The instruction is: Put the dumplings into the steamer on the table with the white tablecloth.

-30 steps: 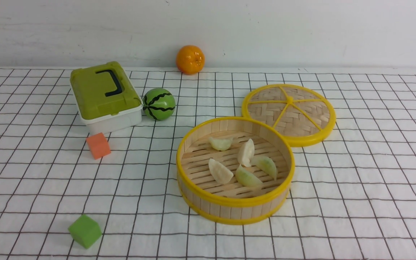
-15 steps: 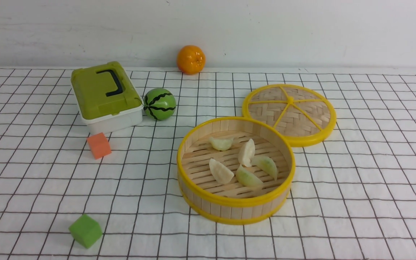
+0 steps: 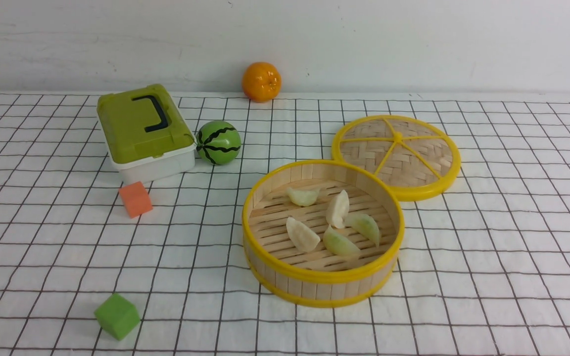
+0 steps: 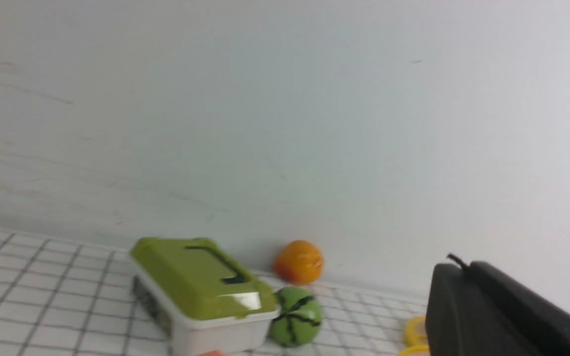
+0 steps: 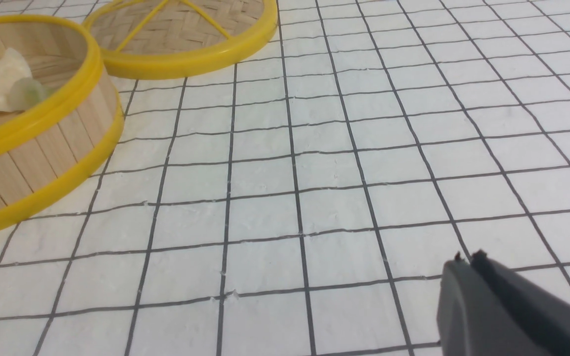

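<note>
Partly cropped: steamer (image 5: 32, 143), right claw (image 5: 468, 259).

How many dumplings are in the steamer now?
5, all on the slatted floor of the round bamboo steamer: far-left, upright centre, near-left, near-centre, right. None visible outside.

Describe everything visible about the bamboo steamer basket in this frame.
The steamer is a round, open basket with an upright wall of pale wooden slats, yellow rims at top and bottom, and a slatted floor. It stands upright on the white tablecloth, right of centre. Five dumplings lie inside. Its far rim meets the edge of the flat woven lid lying behind it. No gripper touches it.
</note>
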`<state>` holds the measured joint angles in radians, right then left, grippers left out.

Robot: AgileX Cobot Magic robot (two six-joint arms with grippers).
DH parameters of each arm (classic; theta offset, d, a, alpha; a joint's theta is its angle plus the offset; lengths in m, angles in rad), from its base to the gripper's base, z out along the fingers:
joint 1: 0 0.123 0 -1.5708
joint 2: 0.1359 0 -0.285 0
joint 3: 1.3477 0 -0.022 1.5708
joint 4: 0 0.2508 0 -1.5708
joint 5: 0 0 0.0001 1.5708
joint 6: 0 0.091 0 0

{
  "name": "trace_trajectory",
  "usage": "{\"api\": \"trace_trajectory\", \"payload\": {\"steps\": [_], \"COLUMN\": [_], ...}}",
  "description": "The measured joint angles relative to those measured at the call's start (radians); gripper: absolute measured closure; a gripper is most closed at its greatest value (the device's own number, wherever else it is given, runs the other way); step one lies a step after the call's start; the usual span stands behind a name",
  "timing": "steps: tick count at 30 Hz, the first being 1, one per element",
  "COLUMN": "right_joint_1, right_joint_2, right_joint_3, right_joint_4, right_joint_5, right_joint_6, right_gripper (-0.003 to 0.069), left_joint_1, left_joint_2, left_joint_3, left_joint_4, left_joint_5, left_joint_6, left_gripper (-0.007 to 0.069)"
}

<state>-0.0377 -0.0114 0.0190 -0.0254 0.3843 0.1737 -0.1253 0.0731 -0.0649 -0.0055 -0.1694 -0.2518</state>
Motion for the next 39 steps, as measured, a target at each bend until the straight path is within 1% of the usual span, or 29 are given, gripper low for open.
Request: {"api": "trace_trajectory", "payload": {"steps": [3, 7, 10, 11, 12, 17, 25, 39], "right_joint_1": [0.000, 0.000, 0.000, 0.000, 0.000, 0.000, 0.000, 0.000], "right_joint_2": [0.000, 0.000, 0.000, 0.000, 0.000, 0.000, 0.000, 0.000], "right_joint_3": [0.000, 0.000, 0.000, 0.000, 0.000, 0.000, 0.000, 0.000], "right_joint_4": [0.000, 0.000, 0.001, 0.001, 0.001, 0.001, 0.003, 0.003], "right_joint_5": [0.000, 0.000, 0.000, 0.000, 0.000, 0.000, 0.000, 0.000], "right_joint_6": [0.000, 0.000, 0.000, 0.000, 0.000, 0.000, 0.000, 0.000], "right_gripper": [0.0655, 0.0650, 0.0646, 0.0645, 0.0645, 0.0643, 0.0634, 0.0609], "left_joint_1": [0.083, 0.152, 0.176, 0.177, 0.179, 0.181, 0.181, 0.181], "left_joint_2": [-0.038, -0.082, -0.082, -0.082, -0.082, -0.082, -0.082, -0.082], "left_joint_3": [0.042, 0.088, 0.093, 0.093, 0.095, 0.095, 0.095, 0.095], "left_joint_4": [0.048, 0.054, 0.052, 0.052, 0.052, 0.051, 0.047, 0.040], "left_joint_5": [0.090, 0.227, 0.316, 0.323, 0.371, 0.503, 0.517, 0.518], "left_joint_6": [0.000, -0.007, -0.030, -0.032, -0.041, -0.039, 0.071, 0.075], "left_gripper": [0.0637, 0.0637, 0.0637, 0.0637, 0.0637, 0.0637, 0.0637, 0.0637]}}
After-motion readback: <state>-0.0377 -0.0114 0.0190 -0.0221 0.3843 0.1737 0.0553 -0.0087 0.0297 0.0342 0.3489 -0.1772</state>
